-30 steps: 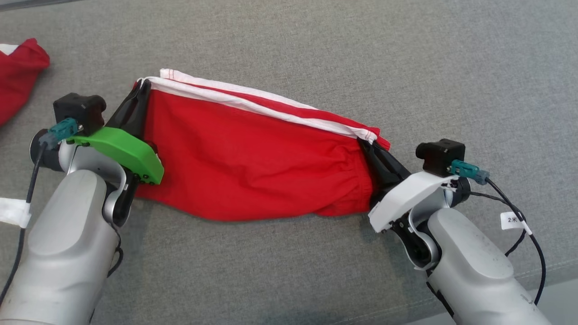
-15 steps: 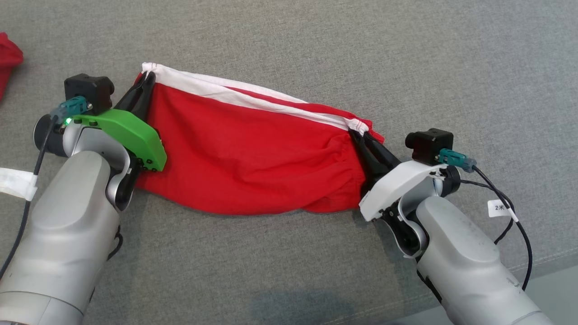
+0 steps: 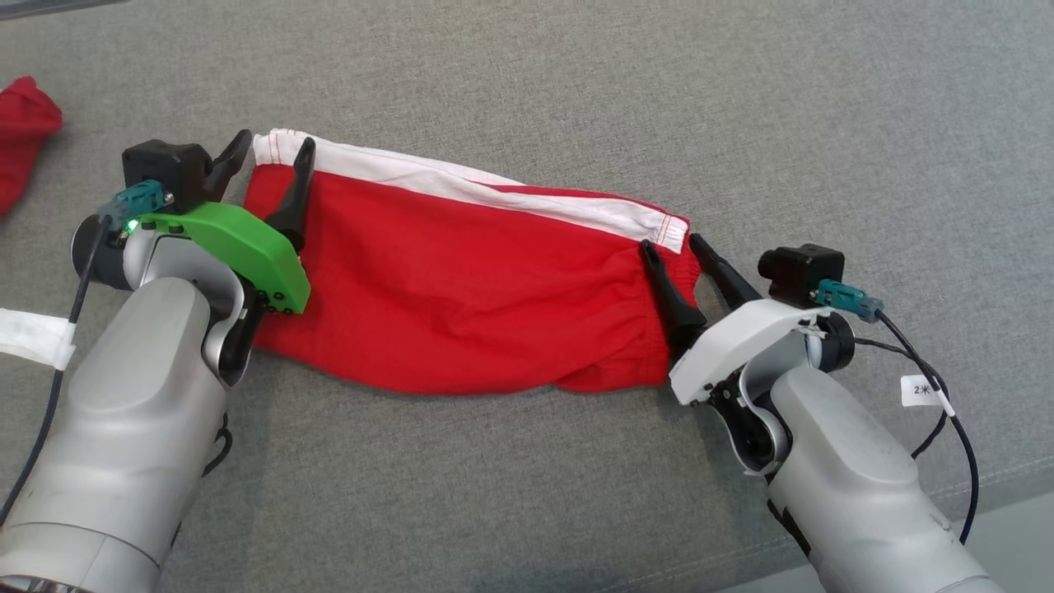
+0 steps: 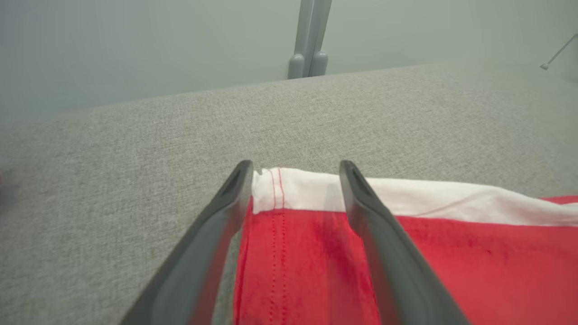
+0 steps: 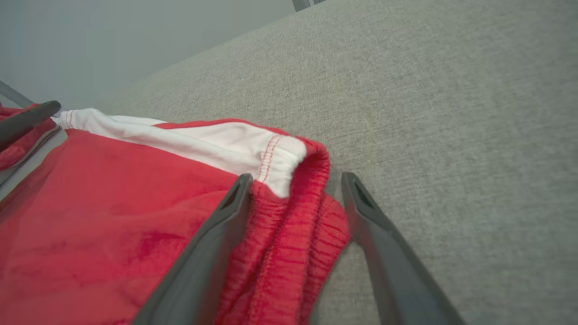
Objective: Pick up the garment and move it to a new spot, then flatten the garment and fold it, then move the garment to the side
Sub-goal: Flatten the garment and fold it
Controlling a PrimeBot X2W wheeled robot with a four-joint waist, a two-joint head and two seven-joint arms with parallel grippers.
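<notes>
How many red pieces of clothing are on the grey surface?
2. The garment lies in the middle, between the left gripper and right gripper; a red cloth sits at the left edge, partly cut off.

My left gripper [image 3: 275,140] has its two dark fingers [image 3: 296,189] spread wide, pointing away from me. My right gripper [image 3: 671,242] is spread likewise. My left forearm [image 3: 132,428] and right forearm [image 3: 856,486] angle inward.
</notes>
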